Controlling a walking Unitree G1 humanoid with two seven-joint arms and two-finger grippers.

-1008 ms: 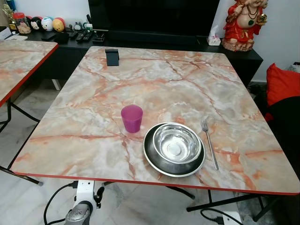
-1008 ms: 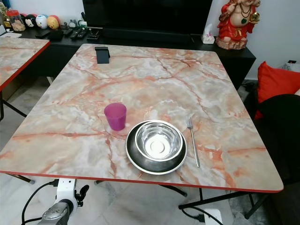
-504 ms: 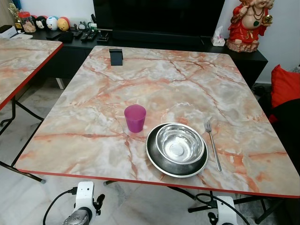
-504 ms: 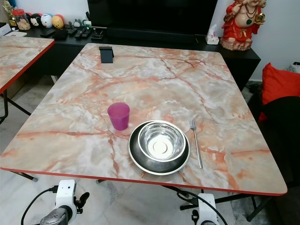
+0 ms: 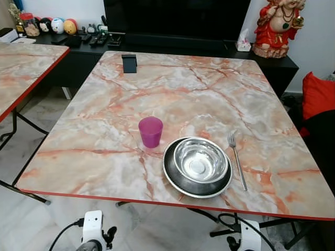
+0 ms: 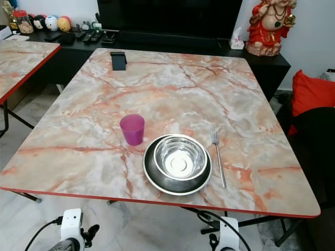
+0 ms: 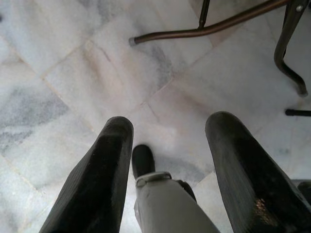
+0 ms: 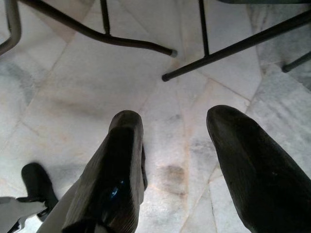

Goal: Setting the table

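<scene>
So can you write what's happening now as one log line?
table: cup, bowl in plate, fork set | left gripper open, idle | right gripper open, idle

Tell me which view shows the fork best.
Right eye view: the fork lies whole, nearer the middle, right of the plate and its bowl. Left eye view shows it equally whole, further right. The wrist views show floor and table legs.

Both arms hang idle; the left gripper (image 7: 167,131) and right gripper (image 8: 177,128) point at the floor, fingers (image 7: 99,179) spread apart.
</scene>
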